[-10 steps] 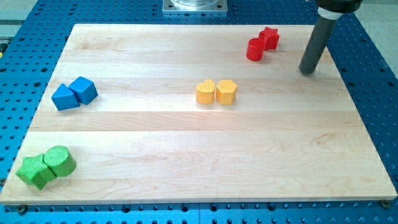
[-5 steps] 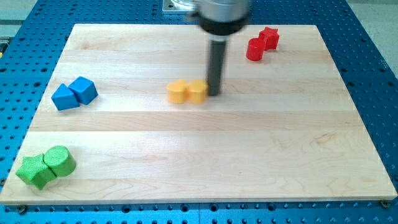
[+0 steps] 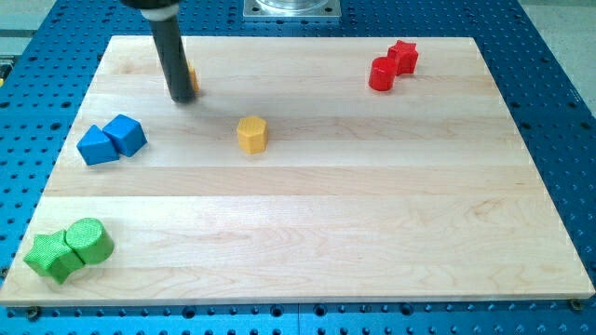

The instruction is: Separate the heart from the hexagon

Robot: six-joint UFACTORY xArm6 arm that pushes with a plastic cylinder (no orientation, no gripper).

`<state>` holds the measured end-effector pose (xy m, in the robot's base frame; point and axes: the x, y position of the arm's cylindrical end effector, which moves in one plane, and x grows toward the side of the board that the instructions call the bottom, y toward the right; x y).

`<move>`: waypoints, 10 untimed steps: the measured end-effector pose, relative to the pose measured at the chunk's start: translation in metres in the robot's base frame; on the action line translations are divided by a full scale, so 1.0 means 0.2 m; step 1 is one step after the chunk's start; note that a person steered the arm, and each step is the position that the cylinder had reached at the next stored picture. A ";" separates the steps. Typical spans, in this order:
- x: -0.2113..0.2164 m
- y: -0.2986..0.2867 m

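Wooden board (image 3: 372, 223): my tip (image 3: 181, 98) hides perhaps the heart (image 3: 192, 80).

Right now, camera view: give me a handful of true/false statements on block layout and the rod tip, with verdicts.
1. The yellow hexagon stands alone mid-board. True.
2. The yellow heart touches the hexagon. False: it sits apart, toward the view's top left, mostly hidden behind the rod.
3. My tip is beside the heart. True.
4. The two red blocks sit at the view's bottom left. False: top right.
5. The two blue blocks touch each other. True.
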<state>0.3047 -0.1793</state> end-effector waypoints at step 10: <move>0.54 0.70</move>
